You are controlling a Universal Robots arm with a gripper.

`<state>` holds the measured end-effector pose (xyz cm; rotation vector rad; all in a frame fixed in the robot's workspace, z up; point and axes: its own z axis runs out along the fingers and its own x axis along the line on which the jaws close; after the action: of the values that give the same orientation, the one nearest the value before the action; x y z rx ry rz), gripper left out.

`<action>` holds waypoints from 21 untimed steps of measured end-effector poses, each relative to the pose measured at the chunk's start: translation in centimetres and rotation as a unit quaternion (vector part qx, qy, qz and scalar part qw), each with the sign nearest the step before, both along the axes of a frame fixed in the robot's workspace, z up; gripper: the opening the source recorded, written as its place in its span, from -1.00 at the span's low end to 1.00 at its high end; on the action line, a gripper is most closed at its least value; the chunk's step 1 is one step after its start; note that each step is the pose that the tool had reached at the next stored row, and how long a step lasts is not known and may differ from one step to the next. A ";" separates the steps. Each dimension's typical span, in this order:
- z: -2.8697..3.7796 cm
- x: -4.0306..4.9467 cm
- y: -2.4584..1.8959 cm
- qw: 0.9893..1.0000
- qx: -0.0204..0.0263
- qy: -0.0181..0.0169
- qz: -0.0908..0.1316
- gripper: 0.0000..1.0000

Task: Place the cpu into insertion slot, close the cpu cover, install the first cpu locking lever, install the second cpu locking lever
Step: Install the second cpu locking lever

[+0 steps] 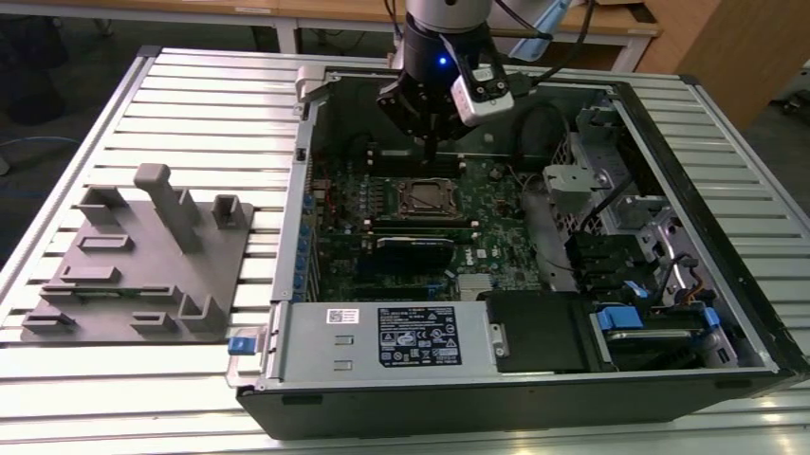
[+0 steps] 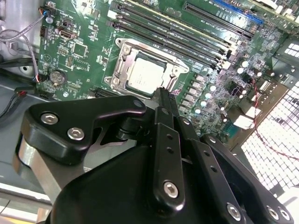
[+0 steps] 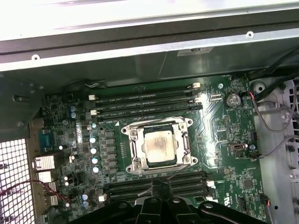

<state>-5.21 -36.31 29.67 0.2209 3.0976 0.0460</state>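
Note:
The cpu point(image 3: 159, 147) lies in the insertion slot point(image 1: 424, 199) on the green board, its silvery top point(image 2: 144, 74) showing in both wrist views. The cpu cover point(image 3: 134, 150) lies flat around the chip, which shows through its square window; its frame point(image 2: 120, 63) is also clear in the second wrist view. I cannot tell how the locking levers stand. My gripper point(image 1: 431, 144) hangs above the board just behind the socket in the exterior view. Its thin black fingers point(image 2: 162, 100) are pressed together and shut on nothing, with the tips close to the socket's edge.
Long black memory slots point(image 3: 145, 100) run on both sides of the socket. The open case's walls point(image 1: 303, 142), a power supply point(image 1: 379, 336), a drive cage point(image 1: 633, 256) and loose cables point(image 3: 275, 126) ring the board. A grey fixture point(image 1: 139, 256) stands on the slatted table at the exterior view's left.

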 end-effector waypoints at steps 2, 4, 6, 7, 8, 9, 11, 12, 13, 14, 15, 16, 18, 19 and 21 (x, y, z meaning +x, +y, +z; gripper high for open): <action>-0.04 0.00 0.00 1.000 0.000 0.000 0.000 -0.80; -0.09 -0.01 0.00 1.000 0.000 0.000 0.000 -0.80; -0.17 -0.01 0.00 1.000 0.000 0.000 0.000 -0.80; -0.21 -0.01 0.00 1.000 0.000 0.000 0.000 -0.80; -0.25 -0.01 0.00 1.000 0.000 0.000 0.000 -0.80; -0.30 -0.02 0.00 1.000 0.000 0.000 0.000 -0.80; -0.38 -0.02 0.00 1.000 0.000 0.000 0.000 -0.80; -0.43 -0.03 0.00 1.000 0.000 0.000 0.000 -0.80; -0.47 -0.03 0.00 1.000 0.000 0.000 0.000 -0.80; -0.57 -0.05 0.00 1.000 0.000 0.000 0.000 -0.80; -0.58 -0.05 0.00 1.000 -0.001 0.000 0.000 -0.80; -0.58 -0.05 0.00 1.000 -0.001 0.000 0.000 -0.80; -0.60 -0.05 0.00 1.000 -0.001 0.000 0.000 -0.80; -0.60 -0.05 0.00 1.000 0.000 0.000 0.000 -0.80; -0.62 -0.05 0.00 1.000 0.000 0.000 0.000 -0.80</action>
<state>-5.25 -36.31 29.05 0.2209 3.0974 0.0445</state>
